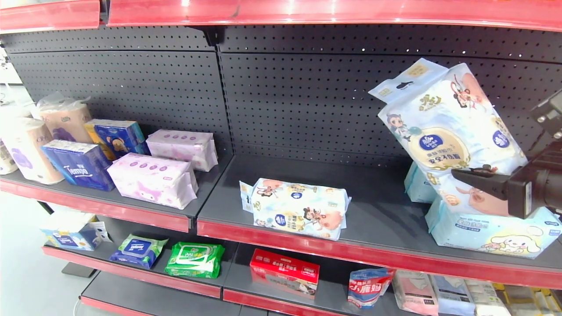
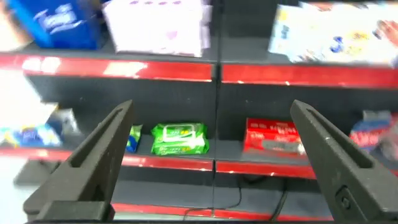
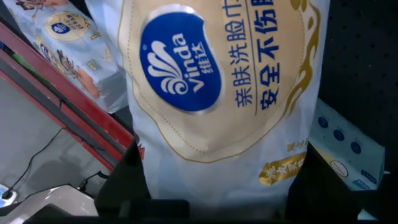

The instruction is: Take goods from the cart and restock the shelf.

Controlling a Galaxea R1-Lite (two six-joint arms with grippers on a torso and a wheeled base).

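Right pincer (image 1: 473,177) grips tilted tissue pack (image 1: 443,127), seemingly above shelf (image 1: 377,206).

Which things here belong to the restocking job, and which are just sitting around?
In the job: white cartoon pack, held above the shelf board by the right gripper, jaws shut on it; matching pack lying flat on that board; left gripper, jaws open.
Just sitting there: pink packs, blue box, green wipes, red box, pale blue pack.
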